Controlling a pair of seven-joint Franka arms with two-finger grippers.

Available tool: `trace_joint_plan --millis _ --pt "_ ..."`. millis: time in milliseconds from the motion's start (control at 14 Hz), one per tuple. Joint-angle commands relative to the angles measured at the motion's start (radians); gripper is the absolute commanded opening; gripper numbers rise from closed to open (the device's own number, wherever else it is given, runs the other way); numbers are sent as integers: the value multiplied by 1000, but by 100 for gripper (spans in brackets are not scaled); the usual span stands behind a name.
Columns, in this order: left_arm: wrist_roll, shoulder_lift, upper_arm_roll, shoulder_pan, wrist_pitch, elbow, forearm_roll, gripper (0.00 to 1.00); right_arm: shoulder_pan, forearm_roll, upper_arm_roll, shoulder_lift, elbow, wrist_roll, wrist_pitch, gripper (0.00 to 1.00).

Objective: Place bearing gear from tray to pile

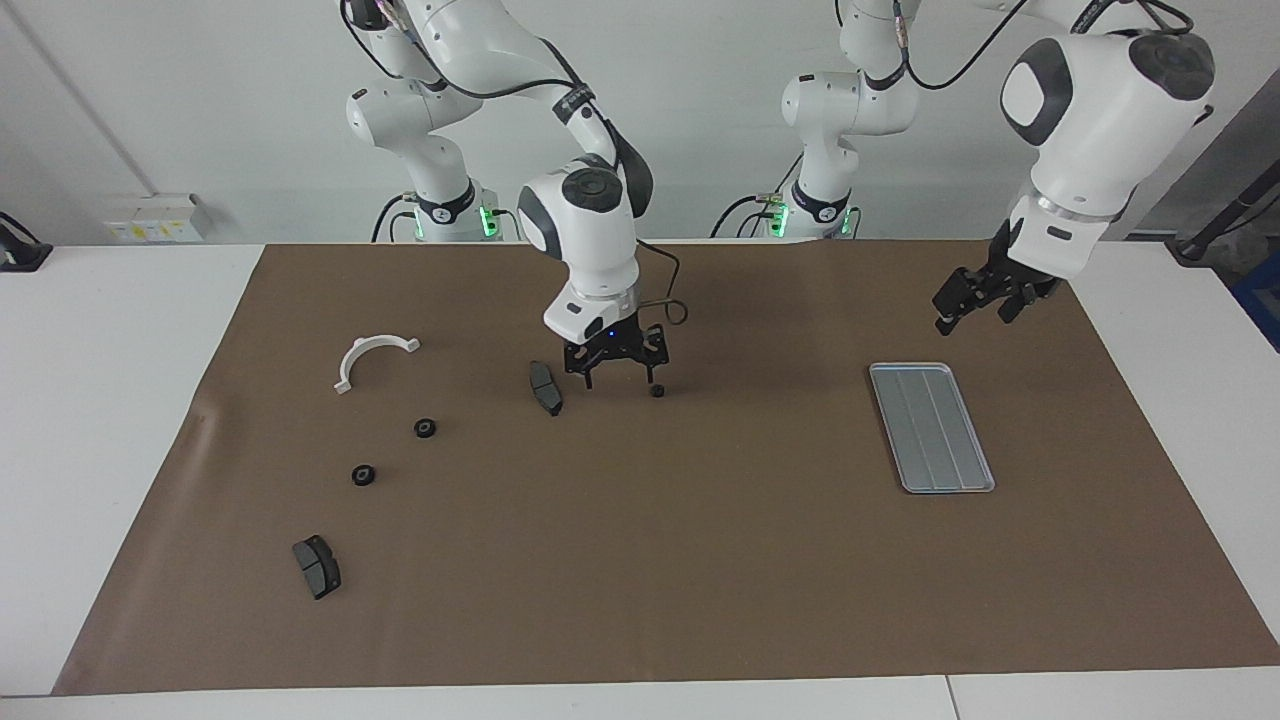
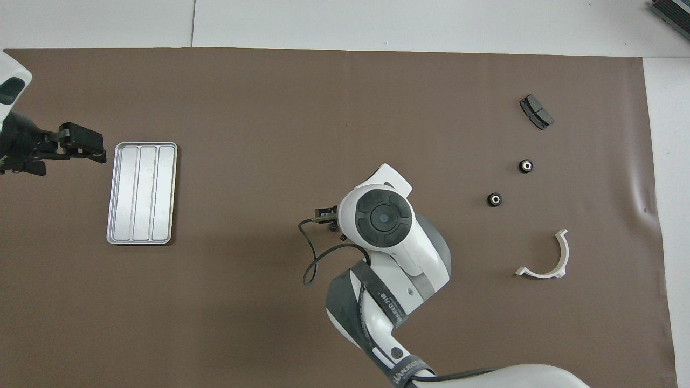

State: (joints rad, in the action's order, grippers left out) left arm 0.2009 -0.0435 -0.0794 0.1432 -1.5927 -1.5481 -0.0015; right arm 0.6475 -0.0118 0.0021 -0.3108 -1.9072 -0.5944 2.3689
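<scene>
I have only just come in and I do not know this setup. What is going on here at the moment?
The right gripper is low over the mat's middle, jaws open, beside a small black gear lying alone and not held. The tray is empty. Two gears lie toward the right arm's end, near a white half-ring. The left gripper moves, open, raised near the tray.

The silver tray [image 2: 142, 193] lies toward the left arm's end of the brown mat [image 2: 269, 108], the left gripper [image 2: 81, 144] raised beside it, while two black gears [image 2: 495, 199] of the pile sit near a white half-ring [image 2: 558, 258] and a dark pad [image 2: 536, 112].
</scene>
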Motion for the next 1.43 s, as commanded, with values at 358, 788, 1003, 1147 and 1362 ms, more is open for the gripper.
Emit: trace_joint_plan --millis 358,788,1003,1147,1362 --pt "-179 -15 7 -8 101 122 46 100 52 -7 -4 -102 11 -22 82 100" --pt "-259 65 4 -26 -91 -93 44 100 46 -62 -4 -119 -18 -19 153 86" --pt "-326 83 4 -52 -110 -138 46 100 46 -62 -4 -119 -23 -18 153 59" --pt "-408 86 4 -108 -99 -135 46 100 46 -62 -4 -119 -23 -18 153 41" --pt "-433 83 4 -137 -93 -127 49 100 43 -63 -4 -119 -23 -19 153 11"
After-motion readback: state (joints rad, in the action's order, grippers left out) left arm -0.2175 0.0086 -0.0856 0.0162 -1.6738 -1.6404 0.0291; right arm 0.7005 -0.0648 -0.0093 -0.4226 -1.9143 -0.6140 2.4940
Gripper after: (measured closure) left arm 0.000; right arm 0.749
